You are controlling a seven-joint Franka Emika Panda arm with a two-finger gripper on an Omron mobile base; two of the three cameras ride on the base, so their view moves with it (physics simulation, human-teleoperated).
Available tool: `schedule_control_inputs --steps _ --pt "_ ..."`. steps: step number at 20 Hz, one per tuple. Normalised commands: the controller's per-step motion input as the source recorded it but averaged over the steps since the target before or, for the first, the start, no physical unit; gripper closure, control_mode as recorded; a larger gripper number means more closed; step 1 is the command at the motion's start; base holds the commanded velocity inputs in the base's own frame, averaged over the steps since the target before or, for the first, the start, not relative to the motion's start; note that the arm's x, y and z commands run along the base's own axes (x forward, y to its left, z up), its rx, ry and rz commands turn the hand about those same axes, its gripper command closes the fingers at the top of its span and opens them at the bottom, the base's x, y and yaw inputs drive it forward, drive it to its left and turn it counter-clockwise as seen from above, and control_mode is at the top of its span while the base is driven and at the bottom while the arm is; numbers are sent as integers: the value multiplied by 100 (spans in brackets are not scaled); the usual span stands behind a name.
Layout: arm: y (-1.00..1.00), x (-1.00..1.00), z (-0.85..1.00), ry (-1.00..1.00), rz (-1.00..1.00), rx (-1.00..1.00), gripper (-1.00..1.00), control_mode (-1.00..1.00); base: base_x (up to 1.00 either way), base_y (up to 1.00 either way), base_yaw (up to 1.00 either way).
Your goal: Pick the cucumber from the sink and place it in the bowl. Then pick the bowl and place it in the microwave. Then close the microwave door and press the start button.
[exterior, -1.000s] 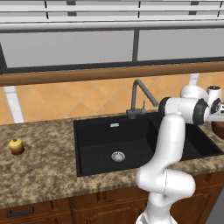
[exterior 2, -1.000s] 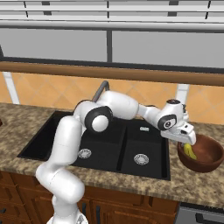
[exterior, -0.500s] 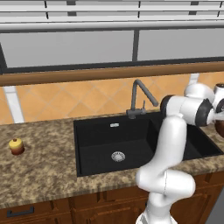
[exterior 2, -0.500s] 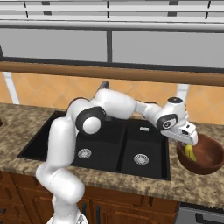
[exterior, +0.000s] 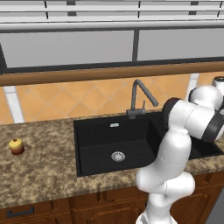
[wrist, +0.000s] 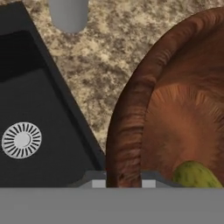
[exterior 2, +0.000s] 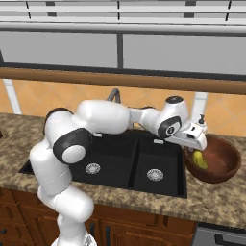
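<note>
Cucumber (wrist: pixel 194 176) half cut off inside bowl (wrist: pixel 131 127)

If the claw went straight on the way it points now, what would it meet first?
Probably nothing new: the claw looks already shut on the bowl wall, cucumber just inside. Pushing on would likely press that wall toward the counter; depth is unclear.

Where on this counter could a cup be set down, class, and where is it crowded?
Free: the granite stretch between the small yellow-and-red fruit and the sink, and the front strip below the basin. Crowded: right of the sink, where the bowl holding the cucumber hangs just above the counter with the end effector shut on its rim.
</note>
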Motion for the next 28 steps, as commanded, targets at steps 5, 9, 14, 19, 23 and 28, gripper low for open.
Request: schedule_control_inputs --steps 5,9,14,19,23,28 --pt "73 -20 61 2 12 -5 100 -100 0 0 0" --pt "63 -20 74 9 13 0 100 -100 0 0 0" --pt "61 -33 72 8 13 0 100 -100 0 0 0" --pt "62 -45 70 7 13 0 100 -100 0 0 0" --pt "61 -56 60 7 13 0 100 -100 0 0 0" --pt "53 -44 31 2 14 0 100 -100 0 0 0"
